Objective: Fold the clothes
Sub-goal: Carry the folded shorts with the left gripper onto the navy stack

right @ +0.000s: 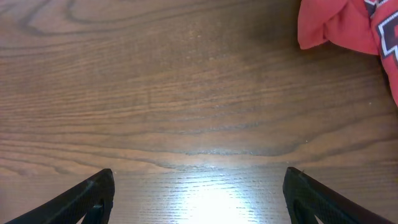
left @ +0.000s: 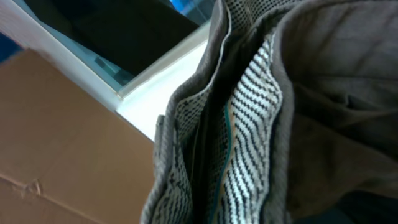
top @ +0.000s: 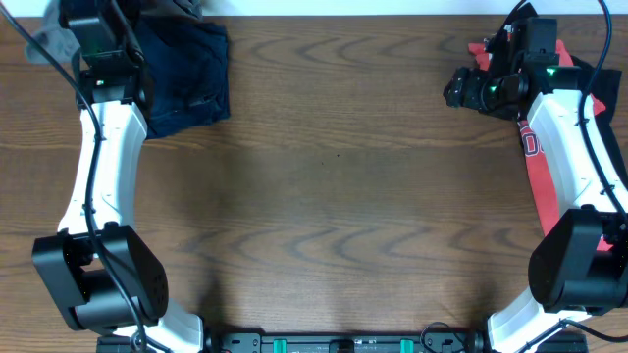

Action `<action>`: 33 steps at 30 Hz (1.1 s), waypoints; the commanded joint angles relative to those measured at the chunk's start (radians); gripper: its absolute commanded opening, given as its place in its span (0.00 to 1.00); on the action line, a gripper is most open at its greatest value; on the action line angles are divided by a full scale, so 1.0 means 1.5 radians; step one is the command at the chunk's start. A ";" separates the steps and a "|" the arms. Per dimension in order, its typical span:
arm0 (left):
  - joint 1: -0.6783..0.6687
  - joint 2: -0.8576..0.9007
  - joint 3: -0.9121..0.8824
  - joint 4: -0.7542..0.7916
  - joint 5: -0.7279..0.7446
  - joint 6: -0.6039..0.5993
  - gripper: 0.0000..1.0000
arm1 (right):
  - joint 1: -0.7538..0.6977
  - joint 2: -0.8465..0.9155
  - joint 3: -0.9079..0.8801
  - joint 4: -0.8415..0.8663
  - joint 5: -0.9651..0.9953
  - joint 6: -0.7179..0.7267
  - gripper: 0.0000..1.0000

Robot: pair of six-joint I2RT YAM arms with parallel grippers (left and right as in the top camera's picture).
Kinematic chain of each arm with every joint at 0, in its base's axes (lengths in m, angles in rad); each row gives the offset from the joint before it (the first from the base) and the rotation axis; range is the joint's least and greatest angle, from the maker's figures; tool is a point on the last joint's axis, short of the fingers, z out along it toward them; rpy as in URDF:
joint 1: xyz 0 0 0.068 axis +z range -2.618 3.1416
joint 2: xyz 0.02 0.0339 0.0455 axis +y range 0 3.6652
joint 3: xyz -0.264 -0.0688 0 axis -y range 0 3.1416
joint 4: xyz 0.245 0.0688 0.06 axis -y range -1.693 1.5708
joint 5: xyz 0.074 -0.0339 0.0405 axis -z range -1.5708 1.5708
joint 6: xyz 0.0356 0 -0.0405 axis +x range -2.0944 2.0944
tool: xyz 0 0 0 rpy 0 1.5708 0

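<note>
With the left hand (top: 86,20) at the wooden surface's (top: 334,176) far-left corner, the grey-khaki cotton shorts (left: 323,112) are held in its grip; right hand (right: 198,180) gapes empty.

Nothing properly readable here

Only text is white lettering on the red T-shirt (top: 536,186) at the far right, half hidden under the right arm (top: 564,147). Just fragments, can't make out a word.

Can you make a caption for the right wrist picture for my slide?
Open right gripper over the wooden table, red T-shirt nearby.
</note>
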 commanded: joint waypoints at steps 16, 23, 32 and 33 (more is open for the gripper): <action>0.015 0.072 0.024 -0.287 0.055 0.000 0.06 | 0.002 -0.001 0.003 0.013 -0.013 -0.002 0.84; -0.022 0.071 0.024 -0.497 0.055 -0.005 0.08 | 0.002 -0.001 0.003 0.018 -0.014 0.006 0.85; -0.112 0.066 0.024 -0.641 0.054 -0.007 0.54 | 0.002 -0.001 0.003 0.017 -0.015 0.005 0.85; -0.120 0.060 0.024 -0.643 0.054 -0.007 0.54 | 0.002 -0.001 0.003 0.017 -0.015 0.005 0.85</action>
